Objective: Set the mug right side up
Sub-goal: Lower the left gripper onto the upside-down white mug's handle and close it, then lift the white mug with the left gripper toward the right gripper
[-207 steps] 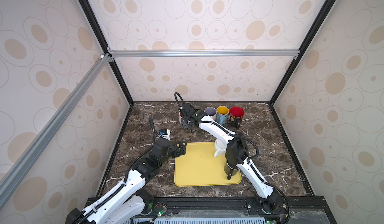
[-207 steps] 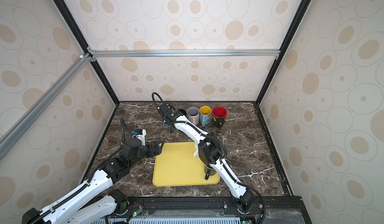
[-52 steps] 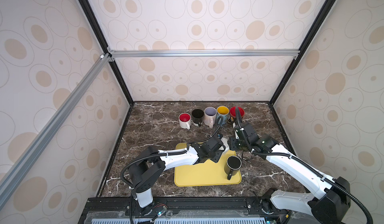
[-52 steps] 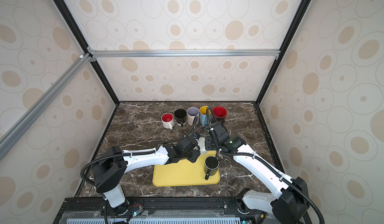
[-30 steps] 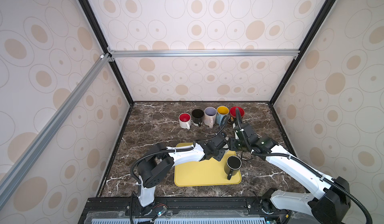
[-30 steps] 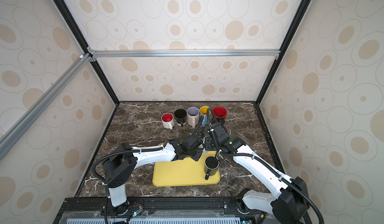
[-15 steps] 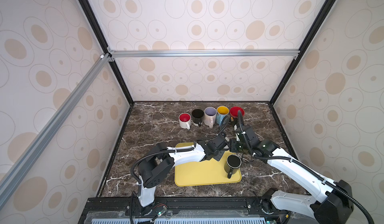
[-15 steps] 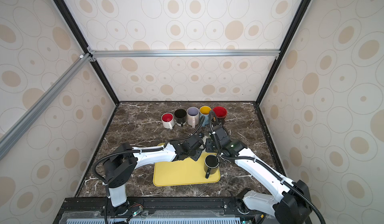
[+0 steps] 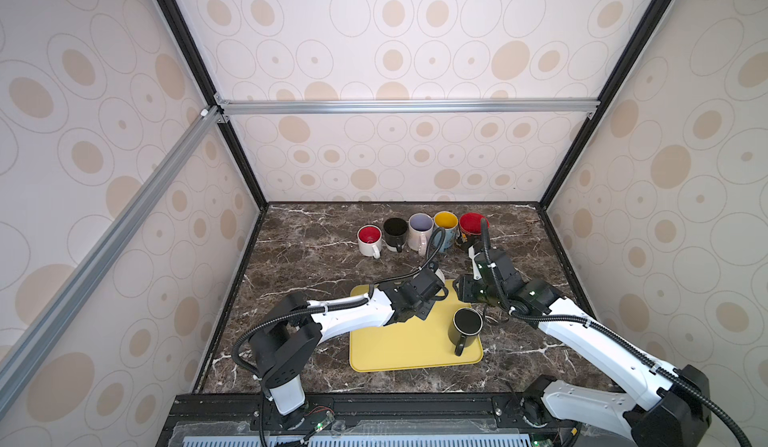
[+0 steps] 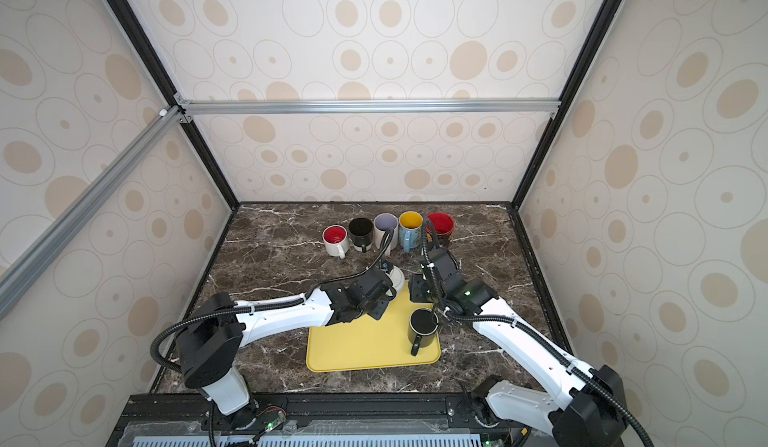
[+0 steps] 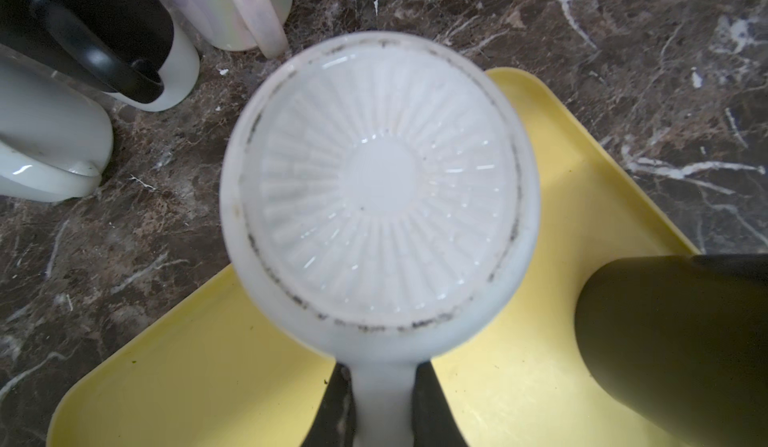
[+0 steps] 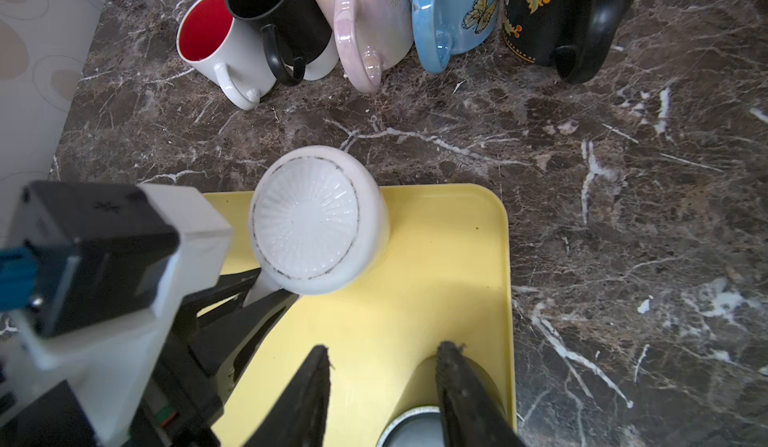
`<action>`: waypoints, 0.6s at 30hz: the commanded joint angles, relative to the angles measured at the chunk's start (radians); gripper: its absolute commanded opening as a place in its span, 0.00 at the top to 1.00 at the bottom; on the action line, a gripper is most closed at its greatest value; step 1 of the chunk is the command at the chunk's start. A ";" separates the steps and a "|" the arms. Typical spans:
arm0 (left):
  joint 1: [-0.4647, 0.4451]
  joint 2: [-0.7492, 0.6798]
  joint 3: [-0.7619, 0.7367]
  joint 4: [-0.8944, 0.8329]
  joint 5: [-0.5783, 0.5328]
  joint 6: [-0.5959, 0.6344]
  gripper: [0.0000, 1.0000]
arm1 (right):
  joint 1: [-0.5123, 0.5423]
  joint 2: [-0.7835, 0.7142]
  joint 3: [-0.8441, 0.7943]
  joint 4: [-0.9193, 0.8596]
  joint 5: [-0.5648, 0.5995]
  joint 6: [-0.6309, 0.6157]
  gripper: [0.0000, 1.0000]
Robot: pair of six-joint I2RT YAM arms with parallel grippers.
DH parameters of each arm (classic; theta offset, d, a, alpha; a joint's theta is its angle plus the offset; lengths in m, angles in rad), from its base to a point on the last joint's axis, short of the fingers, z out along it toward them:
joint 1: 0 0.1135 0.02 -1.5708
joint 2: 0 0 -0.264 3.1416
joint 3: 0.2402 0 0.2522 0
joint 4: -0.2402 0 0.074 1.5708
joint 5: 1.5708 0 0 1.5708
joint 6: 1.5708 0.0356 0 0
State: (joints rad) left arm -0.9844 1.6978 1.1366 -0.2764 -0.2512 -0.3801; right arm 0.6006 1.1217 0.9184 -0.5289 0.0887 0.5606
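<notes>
Inverted white mug (image 11: 380,183), ribbed base

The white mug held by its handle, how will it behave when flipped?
The white mug looks glazed and glossy, so probably rigid but slippery. The left gripper pinches only its thin handle, so it may swivel when turned. Likely chips if dropped.

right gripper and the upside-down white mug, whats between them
Only bare yellow tray, clear in the right wrist view, between right gripper and white mug.
</notes>
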 commanded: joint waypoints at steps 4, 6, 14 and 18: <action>0.018 -0.105 -0.012 0.064 -0.062 0.001 1.00 | -0.005 -0.021 -0.003 0.022 -0.018 0.015 0.56; 0.024 -0.120 -0.021 0.064 -0.062 0.001 1.00 | -0.005 -0.019 0.000 0.024 -0.021 0.013 0.56; 0.035 -0.153 -0.047 0.084 -0.045 -0.009 1.00 | -0.005 -0.005 0.003 0.032 -0.036 0.037 0.57; 0.045 -0.175 -0.061 0.107 -0.018 -0.014 1.00 | -0.005 -0.015 -0.011 0.042 -0.041 0.045 0.57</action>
State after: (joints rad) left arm -0.9531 1.5806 1.0637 -0.2611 -0.2588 -0.3813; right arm 0.6006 1.1164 0.9184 -0.4953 0.0547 0.5869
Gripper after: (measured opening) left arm 0.164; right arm 0.431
